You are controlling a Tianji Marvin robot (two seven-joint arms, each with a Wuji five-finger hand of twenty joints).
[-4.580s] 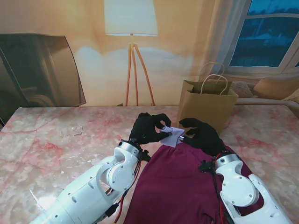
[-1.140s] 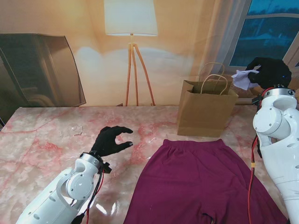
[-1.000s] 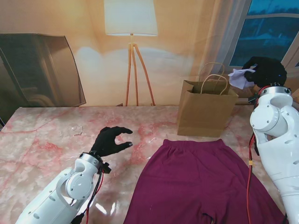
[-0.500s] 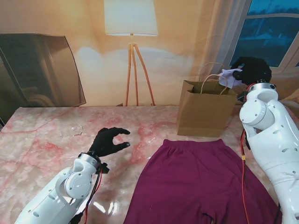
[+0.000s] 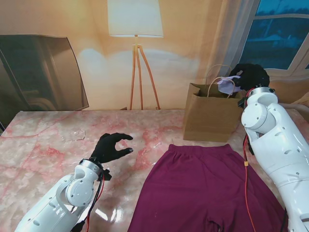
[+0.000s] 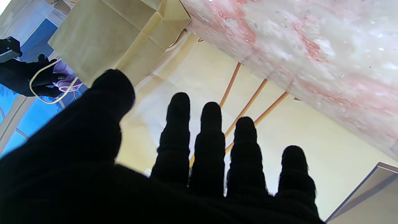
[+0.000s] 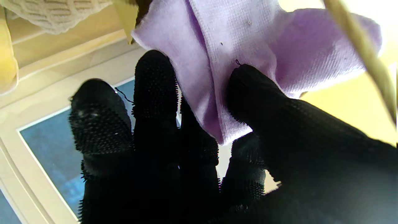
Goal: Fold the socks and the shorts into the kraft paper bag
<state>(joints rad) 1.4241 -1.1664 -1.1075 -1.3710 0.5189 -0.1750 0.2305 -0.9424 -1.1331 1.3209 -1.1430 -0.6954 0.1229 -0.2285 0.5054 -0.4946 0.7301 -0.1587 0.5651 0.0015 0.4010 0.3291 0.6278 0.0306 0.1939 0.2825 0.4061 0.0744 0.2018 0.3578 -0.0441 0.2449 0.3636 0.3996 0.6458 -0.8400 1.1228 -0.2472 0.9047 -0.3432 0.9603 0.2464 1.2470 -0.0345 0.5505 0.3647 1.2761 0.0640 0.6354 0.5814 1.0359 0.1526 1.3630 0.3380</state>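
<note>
My right hand [image 5: 251, 76] is raised over the open top of the kraft paper bag [image 5: 212, 113], which stands upright at the far side of the table [image 5: 43, 145], right of centre. The hand is pinching the folded socks [image 5: 226, 85], a pale lilac bundle; the right wrist view shows the fabric [image 7: 236, 56] clamped between thumb and the other fingers [image 7: 155, 84]. The bundle sits level with the bag's rope handles [image 5: 217, 77], just at the mouth; whether any of it is already past the rim I cannot tell from the stand's view. In the left wrist view the same hand [image 6: 25, 77] and socks [image 6: 63, 73] show behind a handle loop, beside the bag's wall [image 6: 102, 40]. The shorts [image 5: 203, 188], dark magenta, lie flat and unfolded on the table, nearer to me than the bag, waistband toward the bag and not touching it. My left hand [image 5: 112, 146] hangs above the pink marbled table to the left of the shorts, well apart from the bag, holding nothing; its fingers [image 6: 211, 137] are spread and slightly curled, thumb apart from the rest. A floor lamp [image 5: 135, 29] stands behind the table against the wall.
</note>
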